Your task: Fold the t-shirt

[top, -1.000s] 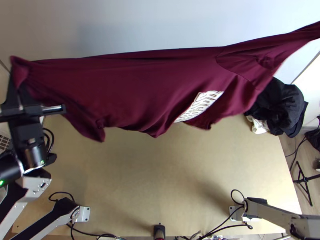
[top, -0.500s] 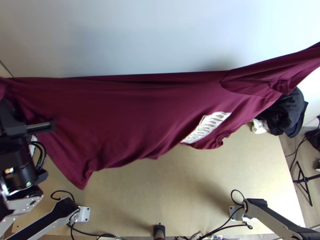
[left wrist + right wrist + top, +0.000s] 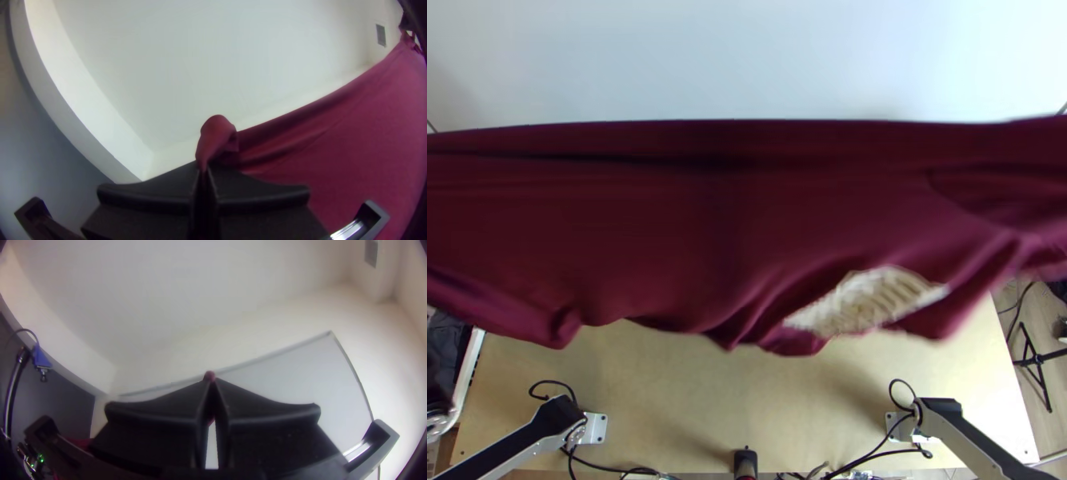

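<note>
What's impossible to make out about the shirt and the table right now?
- Shirt, both side ends: cut off by the top view's edges.
- Lettering on its pale print: blurred, top view.
- Table, far part: behind the shirt, top view.
- Cloth inside left gripper and right gripper: covered by their fingers, wrist views.

So the t-shirt is showing deep maroon, with an off-white print standing out against it. The table is looking pale tan, and a cable by its near left corner is showing plain black.
</note>
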Motion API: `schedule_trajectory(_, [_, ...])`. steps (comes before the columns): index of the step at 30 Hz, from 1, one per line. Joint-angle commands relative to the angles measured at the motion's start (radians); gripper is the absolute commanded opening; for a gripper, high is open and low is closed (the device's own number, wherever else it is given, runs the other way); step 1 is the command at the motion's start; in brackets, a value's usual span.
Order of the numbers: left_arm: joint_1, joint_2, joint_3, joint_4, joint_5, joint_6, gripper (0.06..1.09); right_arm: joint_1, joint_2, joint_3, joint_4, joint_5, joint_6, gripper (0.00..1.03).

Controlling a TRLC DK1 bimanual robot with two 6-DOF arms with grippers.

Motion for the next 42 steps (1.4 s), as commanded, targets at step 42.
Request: schedule_trajectory(42, [0.509,0.694,-0.51,0.018,0.1,-0.756,0.09,0.137,0.434,-1.147,0.622,0.073,-0.233,0.03])
